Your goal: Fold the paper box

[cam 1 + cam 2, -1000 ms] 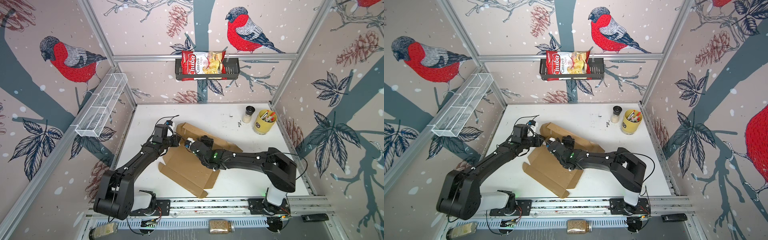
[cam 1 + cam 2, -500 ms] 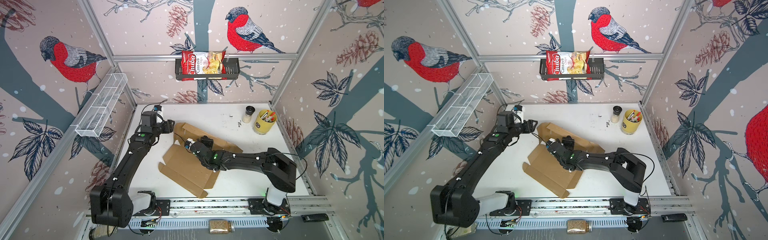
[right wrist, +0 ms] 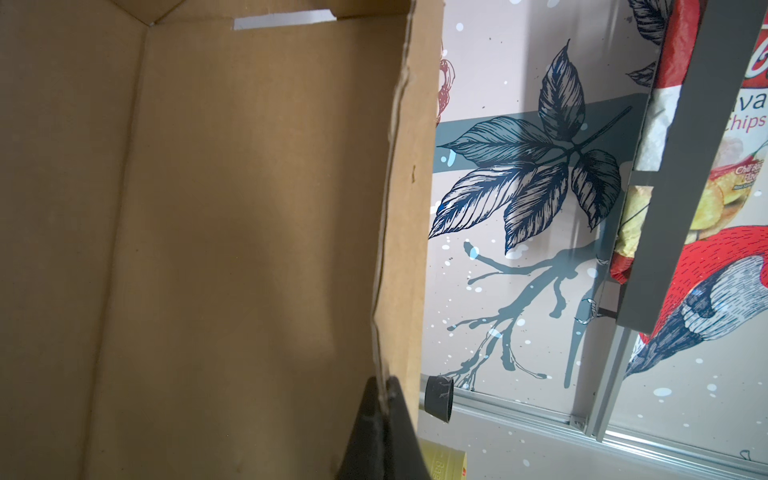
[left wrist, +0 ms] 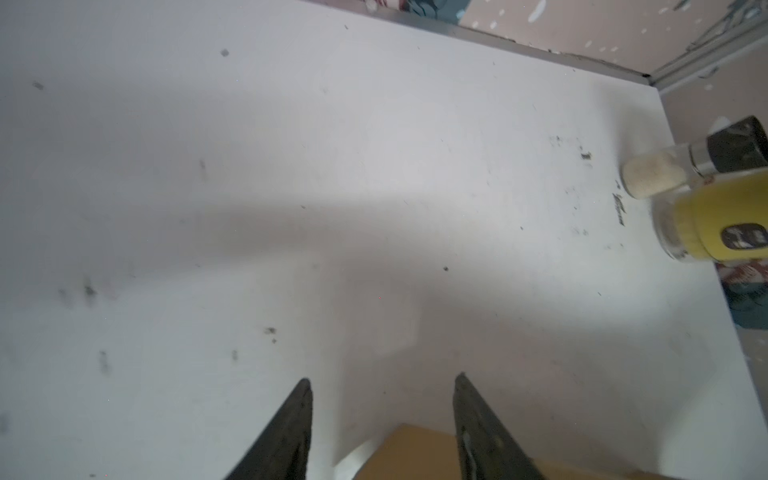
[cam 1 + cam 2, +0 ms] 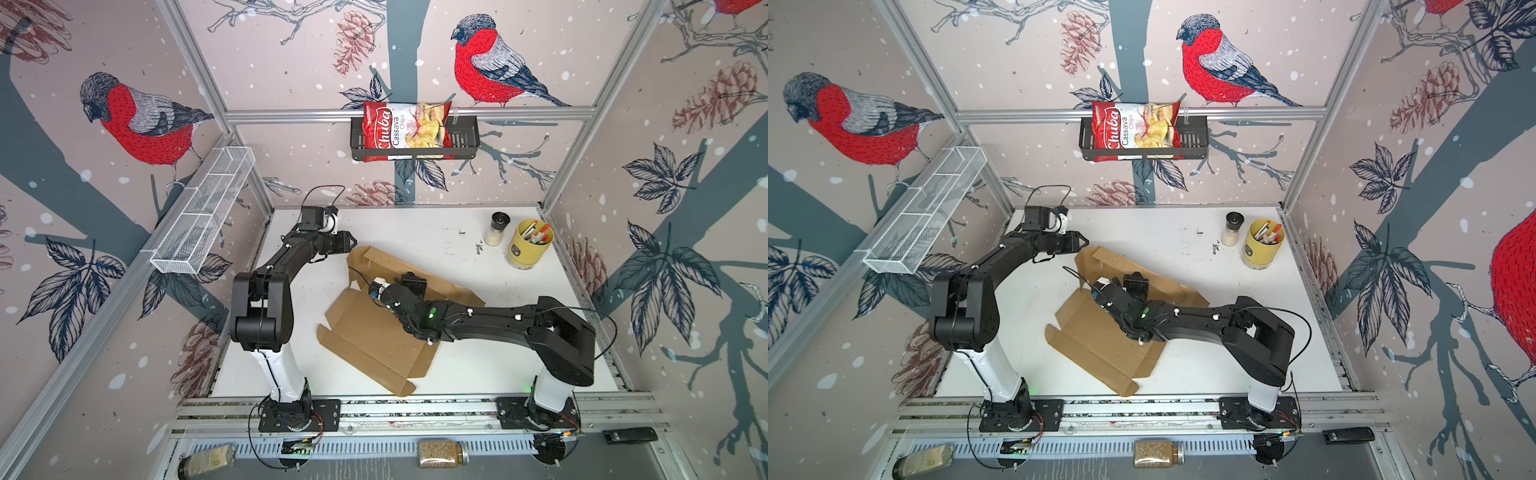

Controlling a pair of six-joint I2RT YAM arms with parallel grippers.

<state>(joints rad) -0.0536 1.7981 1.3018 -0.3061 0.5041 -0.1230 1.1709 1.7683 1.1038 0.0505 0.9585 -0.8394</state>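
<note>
Left fingers retreated, paper box edge pinched (right fingers)

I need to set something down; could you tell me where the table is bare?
Bare: the far strip between the paper box and back wall, left of the spice jar and pen cup; also the near patch between box and right arm base. Crowded: the middle, covered by box and arm.

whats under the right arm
The brown cardboard box, partly unfolded on the white table. The arm hides its middle, so creases there cannot be seen. The right tool grips a raised flap edge.
</note>
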